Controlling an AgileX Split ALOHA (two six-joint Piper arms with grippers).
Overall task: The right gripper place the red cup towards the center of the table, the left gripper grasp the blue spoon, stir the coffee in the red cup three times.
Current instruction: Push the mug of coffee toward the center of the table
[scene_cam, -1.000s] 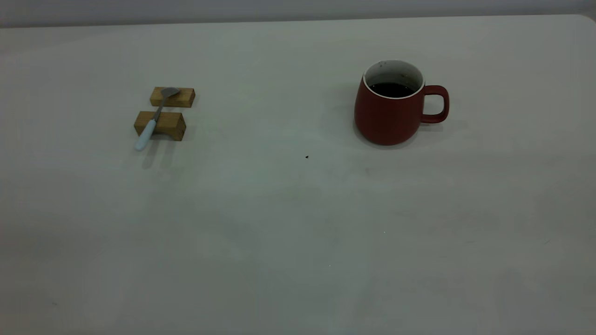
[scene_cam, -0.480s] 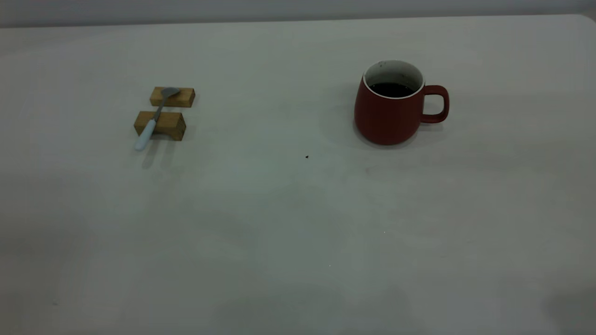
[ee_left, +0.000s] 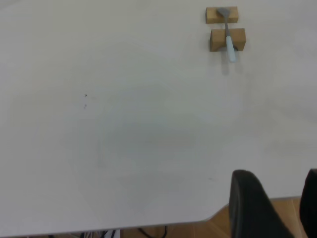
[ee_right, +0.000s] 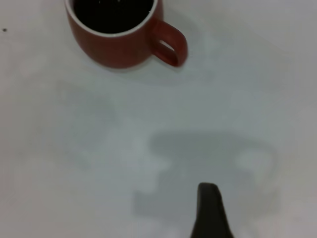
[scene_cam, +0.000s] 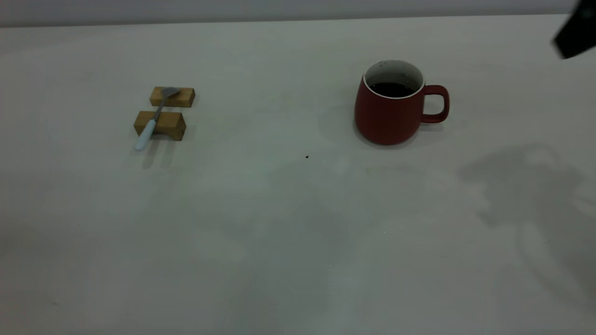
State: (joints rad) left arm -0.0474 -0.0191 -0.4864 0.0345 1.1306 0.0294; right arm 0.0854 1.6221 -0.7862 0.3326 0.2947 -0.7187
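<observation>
The red cup (scene_cam: 390,116) stands on the table (scene_cam: 279,209) right of the middle, its handle pointing right, with dark coffee (scene_cam: 392,89) inside. It also shows in the right wrist view as the red cup (ee_right: 116,47) with coffee (ee_right: 111,12), well ahead of my right gripper (ee_right: 210,208), which hangs over bare table. The blue spoon (scene_cam: 145,134) lies across two wooden blocks at the left. In the left wrist view the blue spoon (ee_left: 230,47) is far from my left gripper (ee_left: 278,174), which is open, holds nothing and hangs over the table's edge.
Two tan wooden blocks (scene_cam: 172,97) (scene_cam: 160,124) carry the spoon. A tiny dark speck (scene_cam: 307,157) marks the tabletop near the middle. A black part of the right arm (scene_cam: 575,32) shows at the upper right, and its shadow (scene_cam: 526,186) falls on the table right of the cup.
A black part of the right arm has come into the exterior view at the upper right, and its shadow has spread over the table's right side. Cup and spoon have not moved.
</observation>
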